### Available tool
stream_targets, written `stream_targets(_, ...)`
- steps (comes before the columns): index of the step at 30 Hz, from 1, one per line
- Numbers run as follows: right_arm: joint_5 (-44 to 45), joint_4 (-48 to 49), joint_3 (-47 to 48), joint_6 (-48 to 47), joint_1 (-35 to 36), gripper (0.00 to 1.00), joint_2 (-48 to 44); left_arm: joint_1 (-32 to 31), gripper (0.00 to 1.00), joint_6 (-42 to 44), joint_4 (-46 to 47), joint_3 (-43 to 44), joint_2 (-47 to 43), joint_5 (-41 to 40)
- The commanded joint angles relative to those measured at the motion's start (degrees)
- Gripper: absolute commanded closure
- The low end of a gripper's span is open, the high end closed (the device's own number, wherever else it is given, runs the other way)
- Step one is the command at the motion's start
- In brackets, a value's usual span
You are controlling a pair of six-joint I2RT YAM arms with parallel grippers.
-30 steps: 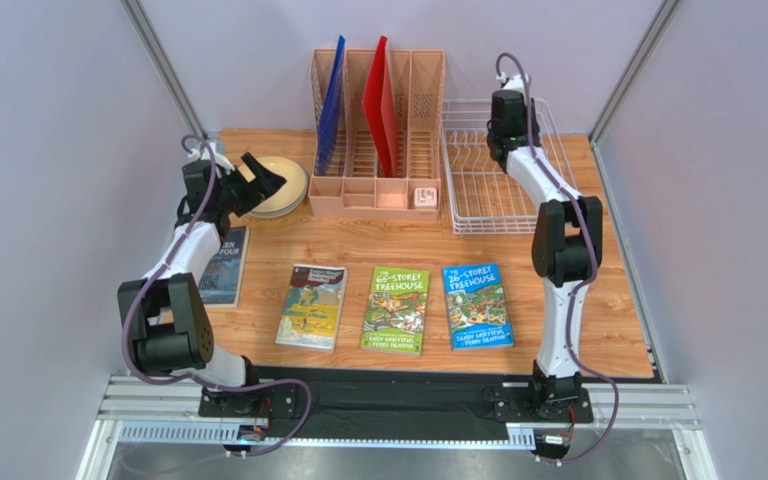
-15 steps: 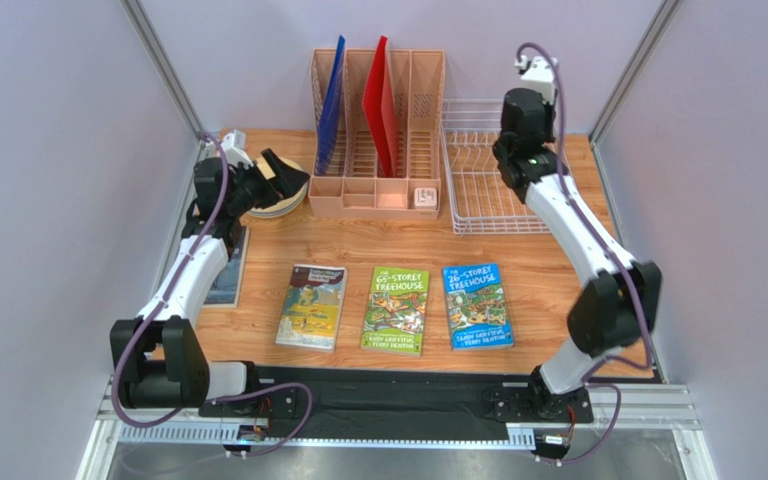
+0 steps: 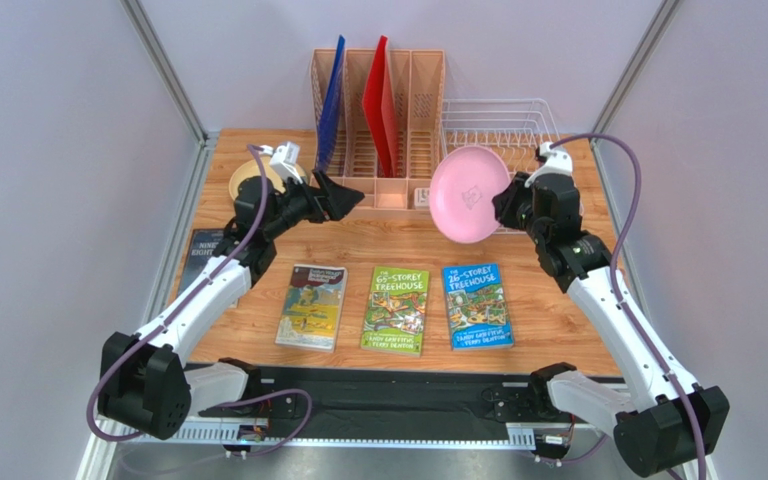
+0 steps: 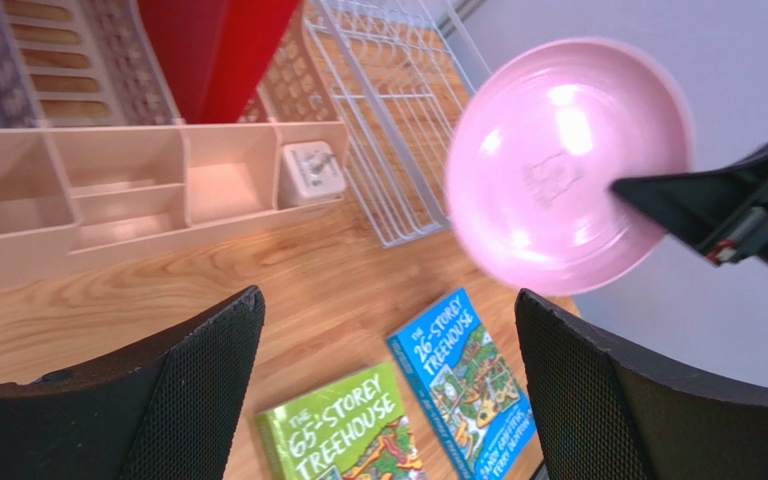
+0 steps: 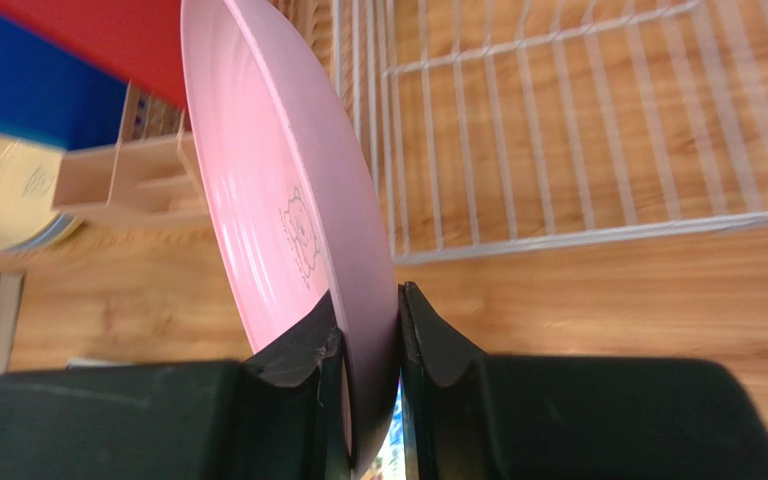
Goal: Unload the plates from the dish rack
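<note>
While in the pinch of the right hand point(image 5: 370, 300), pink plate point(image 3: 469, 194) on edge, upper face toward the wide-spread left hand point(image 4: 390, 298).

Dish rack point(image 3: 518, 130) sits far right on the table point(image 3: 358, 240), file organizer point(image 3: 373, 195) right beside it on the left, two boards point(image 3: 383, 100) standing inside. Stacked plates point(image 3: 246, 178) are far left. My right gripper point(image 3: 506, 205) has one plate point(image 3: 468, 195) up on edge over the rack's near-left corner, with my left gripper point(image 3: 343, 195) off to its left. Three books point(image 3: 397, 308) lie in a row near me, and a fourth book point(image 3: 201, 248) lies at the left edge.
</note>
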Motion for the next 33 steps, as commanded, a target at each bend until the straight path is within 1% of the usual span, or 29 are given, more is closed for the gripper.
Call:
stream_targets(1,-16.2,5.7,-5.0,10.2,0.2,1.0,-4.2,-5.5,0.0,-0.3,5.4,-0.9,-1.1,-4.9)
stream_targets(2,-17.7,6.9,-6.1,12.5,0.2,1.0,-5.0,-7.2,0.0,0.0,5.6,-1.7,-1.1,-5.9)
stream_targets(5,-22.1,10.2,-9.5,15.2,0.2,1.0,-5.5,-9.9,0.0,0.8,6.4,-2.5,-0.5,-9.2)
stream_targets(13,-28.8,17.4,-13.9,20.7,0.2,1.0,-4.8,-12.4,0.0,0.4,8.4,-2.1,2.7,-11.0)
stream_targets(21,-33.7,22.5,-15.6,24.3,0.2,1.0,-2.4,-16.7,0.0,1.1,9.0,1.3,8.9,-13.1)
stream_targets(22,-35.0,24.7,-15.8,24.9,0.2,1.0,-2.0,-16.8,0.01,1.1,9.0,1.6,9.3,-13.2)
stream_targets(24,-35.9,25.7,-16.2,26.0,0.2,1.0,-1.3,-17.1,0.14,1.0,8.9,2.5,10.5,-13.2)
stream_targets(25,-36.0,25.8,-16.3,26.1,0.2,1.0,-1.3,-17.1,0.31,1.0,8.7,2.5,10.7,-13.4)
stream_targets(27,-35.7,25.4,-16.4,25.6,0.2,1.0,-1.6,-17.0,0.6,1.3,8.2,2.7,10.4,-13.8)
stream_targets(28,-35.1,25.1,-16.3,25.3,0.2,0.99,-1.6,-17.1,0.88,1.4,7.6,2.8,10.2,-15.2)
stream_targets(29,-34.9,24.8,-16.2,25.0,0.2,0.97,-1.7,-17.1,0.99,1.7,6.1,3.0,9.8,-15.9)
stream_targets(30,-34.7,24.1,-16.1,24.8,0.2,0.83,-1.9,-17.1,1.0,2.6,5.3,3.1,9.5,-16.6)
stream_targets(32,-33.9,23.7,-15.7,24.3,0.2,0.64,-2.1,-17.1,1.0,3.7,3.6,3.1,8.4,-18.4)
stream_targets(33,-33.7,23.3,-15.5,23.9,0.2,0.47,-2.0,-17.1,1.0,4.7,3.0,3.0,7.8,-19.2)
